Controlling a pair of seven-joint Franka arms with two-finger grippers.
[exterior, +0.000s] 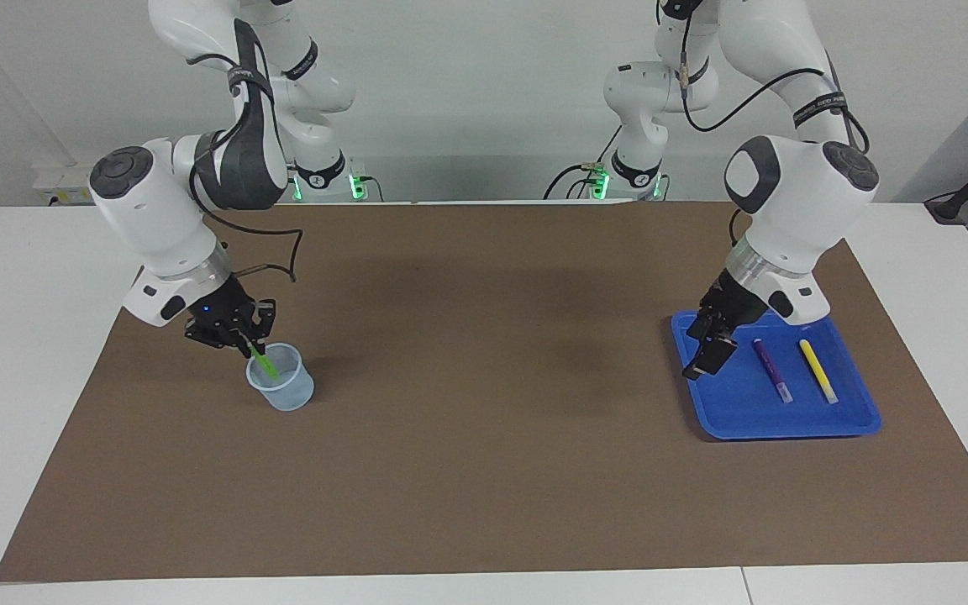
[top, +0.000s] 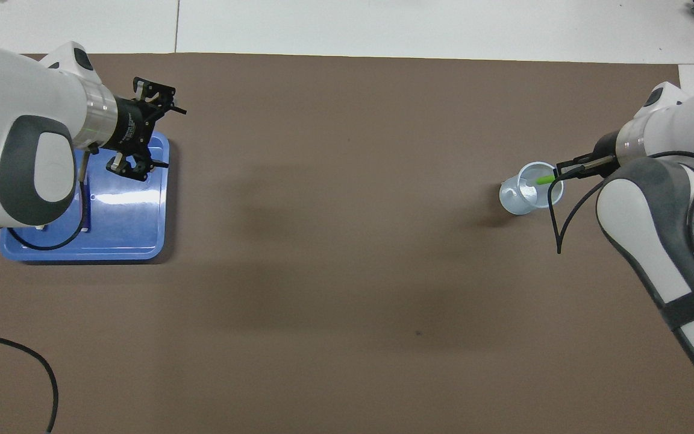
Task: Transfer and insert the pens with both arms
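Right tool (exterior: 250,346) gripped the green pen (exterior: 263,363), tip lowered into the cup (exterior: 282,389). Left tool (exterior: 707,353) hung open over the blue tray (exterior: 786,420).

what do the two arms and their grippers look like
Both arms are glossy white with rounded dark grey joint covers, a silver ring at each wrist and loose black cables. The left gripper and right gripper are small, black and two-fingered; green lights show at the arms' bases.

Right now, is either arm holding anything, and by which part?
The right end effector is shut on the green pen, gripping its upper end, with its lower end in the cup. The left end effector, open over the blue tray, holds nothing.
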